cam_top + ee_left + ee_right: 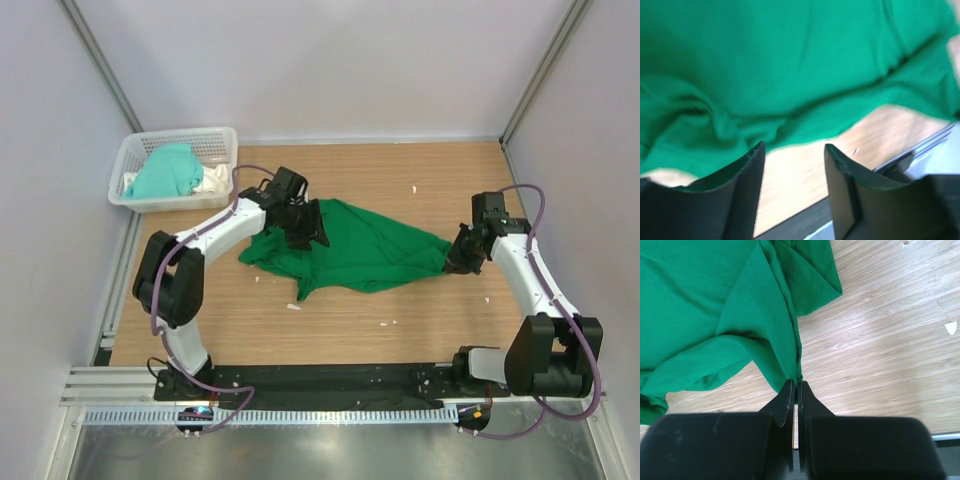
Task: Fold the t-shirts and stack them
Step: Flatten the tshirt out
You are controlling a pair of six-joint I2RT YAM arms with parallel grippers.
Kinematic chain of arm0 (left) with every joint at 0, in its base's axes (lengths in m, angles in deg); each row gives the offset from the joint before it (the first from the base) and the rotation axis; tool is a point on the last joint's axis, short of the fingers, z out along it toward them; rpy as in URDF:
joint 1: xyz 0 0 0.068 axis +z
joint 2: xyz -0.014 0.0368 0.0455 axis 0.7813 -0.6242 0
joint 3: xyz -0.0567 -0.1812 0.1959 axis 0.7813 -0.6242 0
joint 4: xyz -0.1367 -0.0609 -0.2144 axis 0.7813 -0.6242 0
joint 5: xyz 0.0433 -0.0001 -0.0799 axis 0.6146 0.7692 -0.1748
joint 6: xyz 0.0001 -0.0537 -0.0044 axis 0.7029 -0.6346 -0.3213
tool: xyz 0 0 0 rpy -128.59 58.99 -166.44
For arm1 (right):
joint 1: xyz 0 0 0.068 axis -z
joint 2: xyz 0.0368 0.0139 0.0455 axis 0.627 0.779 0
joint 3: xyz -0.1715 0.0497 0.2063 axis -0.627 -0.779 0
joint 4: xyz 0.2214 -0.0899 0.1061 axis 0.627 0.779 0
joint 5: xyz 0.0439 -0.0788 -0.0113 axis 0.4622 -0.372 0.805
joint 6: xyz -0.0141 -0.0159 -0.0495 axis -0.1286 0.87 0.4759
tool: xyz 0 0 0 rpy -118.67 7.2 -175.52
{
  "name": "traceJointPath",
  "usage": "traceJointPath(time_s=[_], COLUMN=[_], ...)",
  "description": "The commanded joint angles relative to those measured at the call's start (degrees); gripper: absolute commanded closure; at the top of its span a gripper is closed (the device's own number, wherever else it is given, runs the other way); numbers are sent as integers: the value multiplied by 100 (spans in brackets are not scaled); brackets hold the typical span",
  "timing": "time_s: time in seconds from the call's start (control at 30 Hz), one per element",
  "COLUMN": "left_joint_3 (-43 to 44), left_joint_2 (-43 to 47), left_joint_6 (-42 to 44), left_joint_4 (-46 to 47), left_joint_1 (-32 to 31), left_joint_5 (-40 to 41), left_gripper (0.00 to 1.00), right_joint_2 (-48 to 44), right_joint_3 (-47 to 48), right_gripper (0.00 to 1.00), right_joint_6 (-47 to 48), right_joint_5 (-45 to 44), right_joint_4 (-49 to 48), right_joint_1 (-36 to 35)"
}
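Observation:
The deep green t-shirt [360, 250] lies crumpled across the middle of the wooden table. My right gripper [455, 258] is shut on the shirt's right tip; in the right wrist view the fabric [730, 305] runs into the closed right gripper [796, 386]. My left gripper [303, 225] hovers over the shirt's left upper part. In the left wrist view the left gripper [794, 150] is open and empty, with the green cloth [790, 65] just beyond the tips. The mint-teal t-shirt [165, 172] lies bunched in the basket.
A white lattice basket [222, 140] stands at the table's back left corner, with white cloth [212, 180] beside the teal shirt. Small white scraps [294, 307] dot the table [420, 310]. Metal frame posts and grey walls close in both sides.

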Motion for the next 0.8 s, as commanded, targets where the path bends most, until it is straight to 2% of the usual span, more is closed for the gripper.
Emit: traceJointPath(time_s=[0.0, 0.1, 0.17, 0.2, 0.3, 0.43, 0.6, 0.67, 0.77], left_joint_3=[-37, -353, -582, -705, -1163, -1409, -1015, -927, -891], left_joint_2=[656, 1244, 1527, 1711, 1792, 1442, 791, 658, 553], left_joint_6=[542, 955, 1035, 1035, 965, 947, 1158, 1211, 1255], left_joint_4=[-736, -990, -1000, -965, -851, -561, -596, -631, -465], left_joint_1=[-157, -140, -122, -96, 158, 676, 765, 800, 809], left_joint_5=[199, 674, 972, 1000, 896, 518, 455, 605, 412], left_gripper=[47, 46, 55, 63, 64, 66, 67, 64, 62], right_joint_2=[-42, -77, -86, -77, -16, 28, 64, 46, 11], right_joint_3=[289, 254, 193, 166, 140, 140, 148, 157, 131], right_gripper=[99, 99, 99, 99, 99, 99, 99, 99, 99], right_joint_6=[73, 126, 134, 134, 134, 152, 196, 205, 222], right_joint_5=[21, -32, -6, 47, 126, 206, 223, 249, 223], right_joint_4=[52, 43, 17, -9, -53, -89, -89, -80, -62], right_joint_1=[-12, -12, -12, -12, -12, -12, -12, -12, -12])
